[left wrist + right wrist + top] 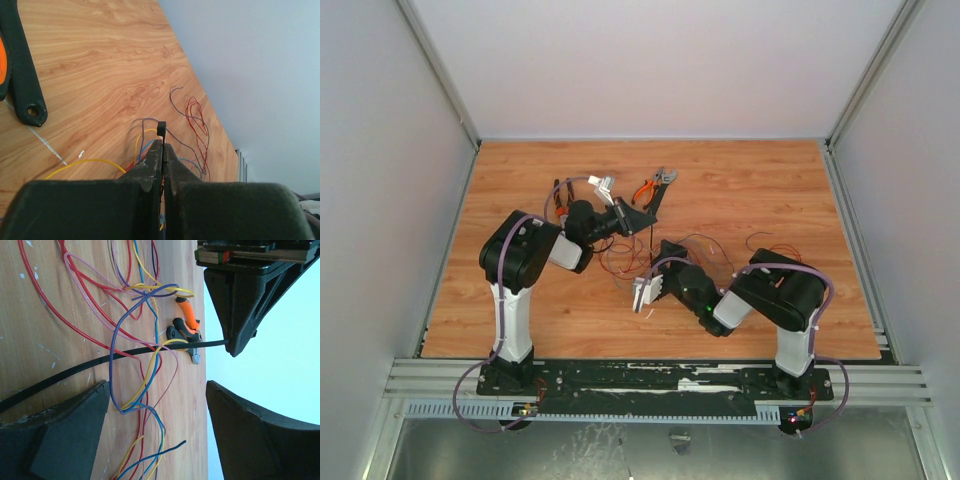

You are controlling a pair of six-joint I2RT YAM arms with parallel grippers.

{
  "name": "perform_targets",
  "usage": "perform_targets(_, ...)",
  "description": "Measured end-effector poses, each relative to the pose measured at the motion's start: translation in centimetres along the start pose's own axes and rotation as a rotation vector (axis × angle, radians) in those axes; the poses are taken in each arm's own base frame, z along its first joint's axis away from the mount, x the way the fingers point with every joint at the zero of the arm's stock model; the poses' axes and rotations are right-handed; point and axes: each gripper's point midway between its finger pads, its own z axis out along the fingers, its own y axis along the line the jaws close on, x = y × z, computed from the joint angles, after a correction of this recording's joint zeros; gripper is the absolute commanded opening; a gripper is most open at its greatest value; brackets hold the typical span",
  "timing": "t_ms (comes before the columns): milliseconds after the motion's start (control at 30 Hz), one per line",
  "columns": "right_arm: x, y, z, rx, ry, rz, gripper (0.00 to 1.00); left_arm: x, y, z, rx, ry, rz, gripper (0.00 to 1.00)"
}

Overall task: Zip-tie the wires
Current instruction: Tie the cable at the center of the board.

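Observation:
The wires [142,335] are a loose tangle of thin red, yellow, blue and purple strands on the wooden table [520,300], between the two arms [625,258]. The zip tie [75,369] is a thin black strip running across the wire loops. My left gripper [163,146] is shut on one end of it, with the tie's square head [161,128] poking out past the fingertips. In the right wrist view the left gripper [235,347] holds the strip from above. My right gripper [157,387] is open and empty, its fingers [65,430] either side of the wires, just short of the strip.
Orange-handled pliers [644,189] and a grey tool [666,178] lie at the back of the table; the pliers also show in the right wrist view [186,322]. Another dark-handled tool [560,200] lies behind the left arm. More thin wires [720,250] trail right.

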Motion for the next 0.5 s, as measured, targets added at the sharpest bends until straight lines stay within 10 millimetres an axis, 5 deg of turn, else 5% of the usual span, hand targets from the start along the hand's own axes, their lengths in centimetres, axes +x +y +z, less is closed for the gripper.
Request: perform_targets(500,-0.64,0.11,0.08,-0.004,-0.021,-0.061,0.79,-0.28,-0.26,0.36,0.013,0.004,0.000,0.00)
